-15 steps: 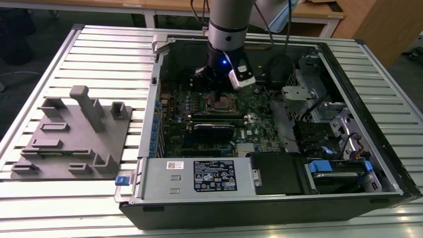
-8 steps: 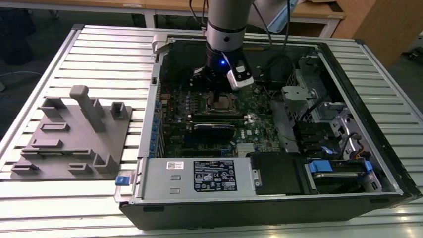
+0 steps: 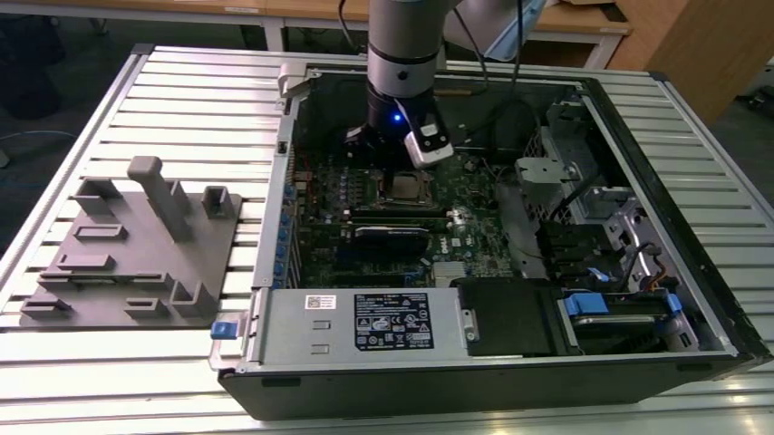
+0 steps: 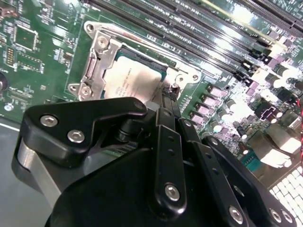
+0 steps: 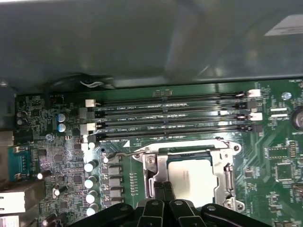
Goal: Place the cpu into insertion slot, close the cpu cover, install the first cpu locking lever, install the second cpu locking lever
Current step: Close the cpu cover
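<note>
Slatted tabletop [image 3: 181, 100], open PC case [image 3: 713, 272]: cpu [image 5: 189, 177] sits in insertion slot [image 5: 187, 154], cpu cover [image 5: 158, 165] down over it; claw [image 5: 163, 185] narrow, tips together at cover's edge.

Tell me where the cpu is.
In the first wrist view the cpu sits framed by the cpu cover, beside the long memory slots, with the gripper at its edge.

Tool [image 4: 169, 96] body blocks one edge of cpu [image 4: 130, 78] and cpu cover [image 4: 97, 59] in both wrist views, what its tips touch is unclear, and in exterior view the insertion slot [image 3: 405, 188] is too small to tell if latched.
</note>
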Controlling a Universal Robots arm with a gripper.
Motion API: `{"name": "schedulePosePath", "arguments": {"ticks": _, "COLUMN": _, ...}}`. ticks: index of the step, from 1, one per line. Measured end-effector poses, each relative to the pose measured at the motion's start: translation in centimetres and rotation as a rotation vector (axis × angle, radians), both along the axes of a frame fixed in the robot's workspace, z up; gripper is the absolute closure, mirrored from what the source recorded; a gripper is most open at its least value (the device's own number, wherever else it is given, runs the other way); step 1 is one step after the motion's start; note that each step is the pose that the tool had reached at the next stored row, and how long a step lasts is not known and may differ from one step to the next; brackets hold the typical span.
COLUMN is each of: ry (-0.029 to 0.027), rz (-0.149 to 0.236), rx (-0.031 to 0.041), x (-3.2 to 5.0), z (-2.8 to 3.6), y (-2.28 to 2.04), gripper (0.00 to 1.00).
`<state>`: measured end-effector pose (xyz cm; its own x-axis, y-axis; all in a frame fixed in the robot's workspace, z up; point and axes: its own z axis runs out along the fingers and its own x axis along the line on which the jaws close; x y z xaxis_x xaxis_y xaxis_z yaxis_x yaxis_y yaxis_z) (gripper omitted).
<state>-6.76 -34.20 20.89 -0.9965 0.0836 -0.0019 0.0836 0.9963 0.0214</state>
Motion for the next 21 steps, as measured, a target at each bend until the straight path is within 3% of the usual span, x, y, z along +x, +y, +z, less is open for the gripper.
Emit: {"name": "schedulePosePath", "arguments": {"ticks": 21, "ry": -0.0001, "rz": 0.000, "rx": -0.0003, "x": -0.43, "z": -1.02, "y": 0.00, "gripper": 0.89}}
